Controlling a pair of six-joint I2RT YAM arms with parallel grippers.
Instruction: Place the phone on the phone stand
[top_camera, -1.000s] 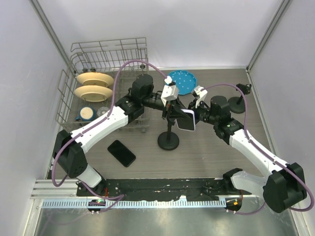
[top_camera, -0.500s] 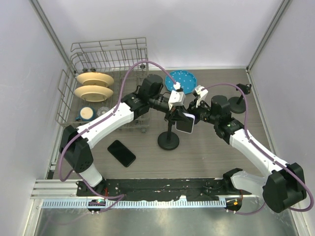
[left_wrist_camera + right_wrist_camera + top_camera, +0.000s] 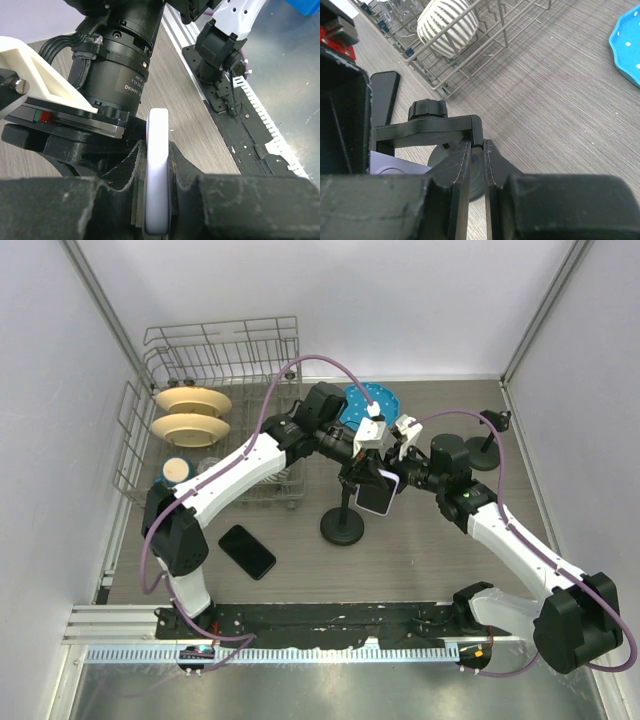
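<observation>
left hand [image 3: 156, 197] pinching white phone [image 3: 158, 137], right hand [image 3: 478, 162] clamped on phone stand [image 3: 427, 126]

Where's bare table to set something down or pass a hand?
Bare wood: the front strip between black phone and right forearm, either side of the phone stand; back right, between blue plate and small stand. Crowded: mid-table, where left gripper and right gripper meet at the phone; dish rack fills the left.
</observation>
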